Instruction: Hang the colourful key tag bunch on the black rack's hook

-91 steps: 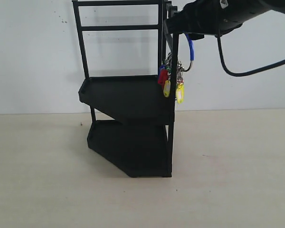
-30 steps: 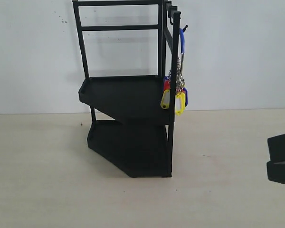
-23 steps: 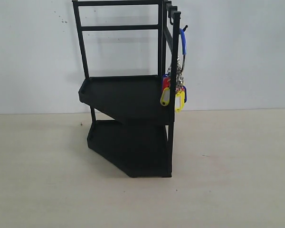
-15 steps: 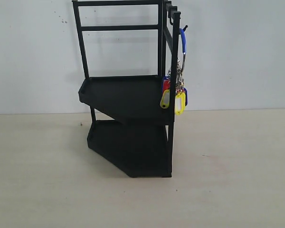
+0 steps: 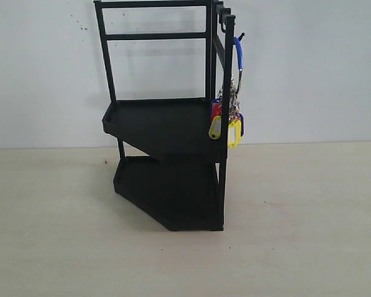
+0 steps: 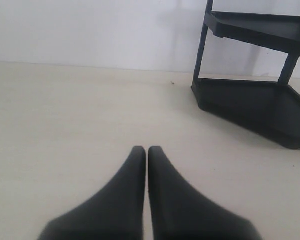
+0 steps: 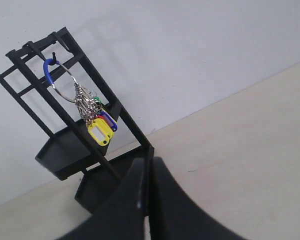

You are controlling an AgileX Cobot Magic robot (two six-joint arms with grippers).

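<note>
The colourful key tag bunch hangs by its blue-sleeved wire loop from the hook at the upper right post of the black rack. In the right wrist view the bunch dangles from the hook on the rack, well away from my right gripper, which is shut and empty. My left gripper is shut over bare table, with the rack's lower tiers some way off. Neither gripper shows in the exterior view.
The rack stands on a pale wooden table against a white wall. The table spreads wide on both sides of the rack and in front of it.
The right arm let go of the bunch, drew back to the right and left the exterior view. The bunch now hangs on the hook, swaying a little.
</note>
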